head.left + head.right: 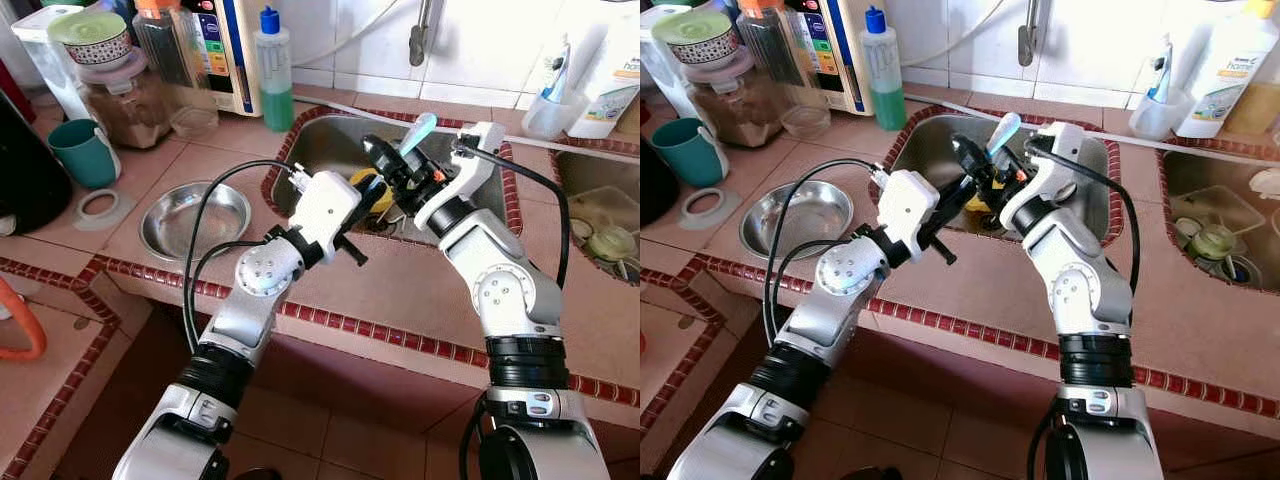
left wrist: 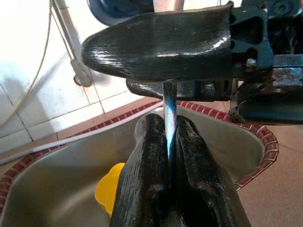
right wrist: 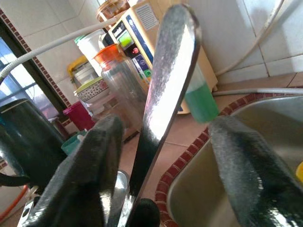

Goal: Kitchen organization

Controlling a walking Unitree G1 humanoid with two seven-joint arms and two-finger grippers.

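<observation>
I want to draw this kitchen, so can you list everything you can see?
Round steel bowl: one, silver, on the tiled counter left of the sink.
Steel sinks: two, silver, set in the counter.
Soap bottle with blue cap: one, green, behind the sink.
Teal mug: one, far left on the counter.
Jar of brown stuff: one, clear, behind the mug.
Yellow thing: one, in the sink.
Shiny metal utensil with light blue end: one, held over the sink.
Left gripper: black, shut on the utensil.
Right gripper: black, open, fingers either side of the utensil.
</observation>
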